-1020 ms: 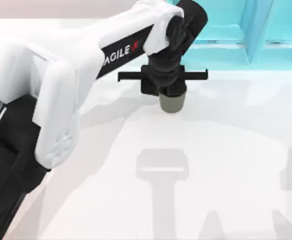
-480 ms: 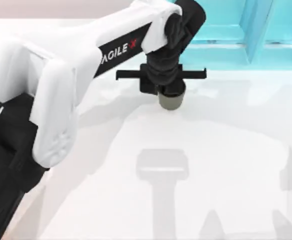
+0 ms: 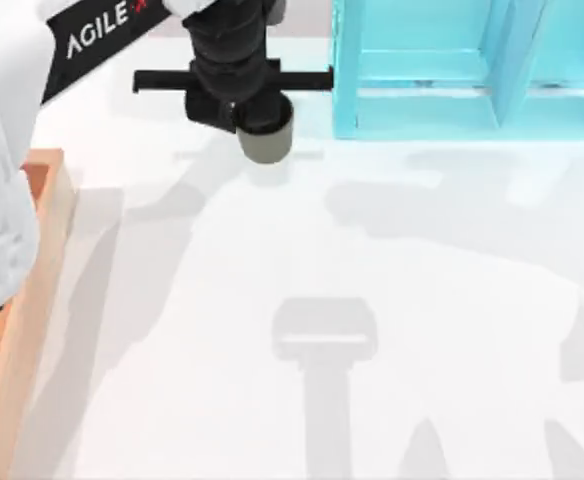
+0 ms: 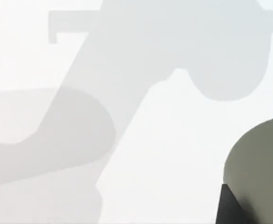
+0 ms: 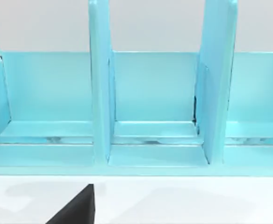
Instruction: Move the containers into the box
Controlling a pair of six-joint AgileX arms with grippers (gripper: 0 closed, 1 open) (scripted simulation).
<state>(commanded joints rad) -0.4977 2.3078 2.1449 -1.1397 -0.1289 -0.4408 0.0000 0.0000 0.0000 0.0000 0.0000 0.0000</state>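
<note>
A squat dark olive-green container (image 3: 267,145) hangs above the white table near the far edge, left of centre. My left gripper (image 3: 260,122) is shut on it from above, its black crossbar spanning over the cup. In the left wrist view the same container (image 4: 260,158) sits at the frame's edge with a dark finger (image 4: 227,207) against its side, and the cup's shadow falls on the table beneath. The box (image 3: 44,250), orange-brown with a pale wood rim, lies along the table's left edge, lower and left of the held cup. A dark part of my right gripper (image 5: 78,210) faces the shelf.
A cyan shelf unit (image 3: 442,70) with upright dividers stands at the far right, close beside the held cup, and its compartments (image 5: 150,93) face the right wrist camera. My left arm's white links (image 3: 2,200) overhang the box's far end.
My left gripper has carried the olive-green container leftward and toward the far edge. The arm has swung aside, uncovering the box's rim at the left.
</note>
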